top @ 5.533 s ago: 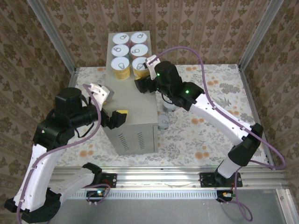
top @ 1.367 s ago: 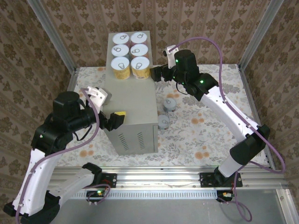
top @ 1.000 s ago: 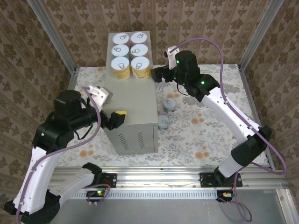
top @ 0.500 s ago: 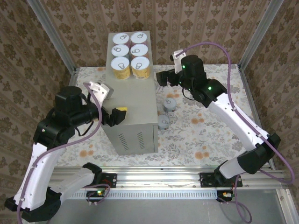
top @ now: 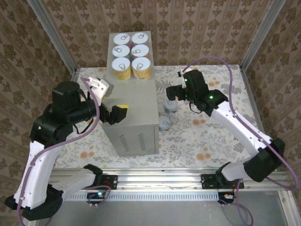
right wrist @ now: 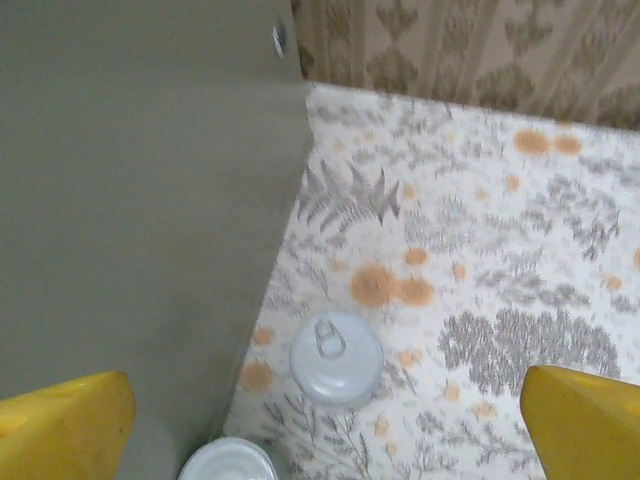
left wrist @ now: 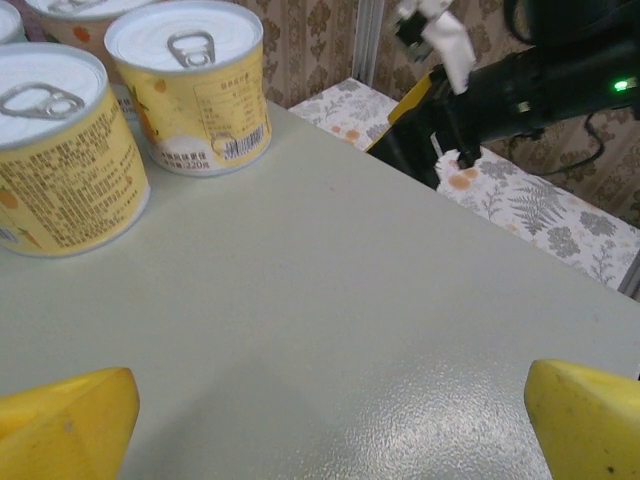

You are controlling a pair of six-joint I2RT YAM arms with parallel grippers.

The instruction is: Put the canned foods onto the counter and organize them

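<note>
Six canned foods [top: 127, 54] stand in two rows at the far end of the raised grey surface [top: 136, 106]. Two more cans stand upright, lids up, on the floral floor [top: 211, 132], just beside the right wall of the grey box: a farther can [top: 170, 106] and a nearer can [top: 164, 123].

The right fingers [right wrist: 585, 415] are spread wide and grasp nothing. They hover above the farther can, which in the right wrist view [right wrist: 336, 358] lies almost midway between the two yellow tips, with its axis pointing up at the camera. The nearer can [right wrist: 230, 462] peeks in at the bottom edge, close against the box wall.

The left fingers [left wrist: 70, 420] are also spread and empty, over the bare near part of the surface. The right arm is plainly nearer to the floor cans, so a straight descent looks like the likely next move.
</note>
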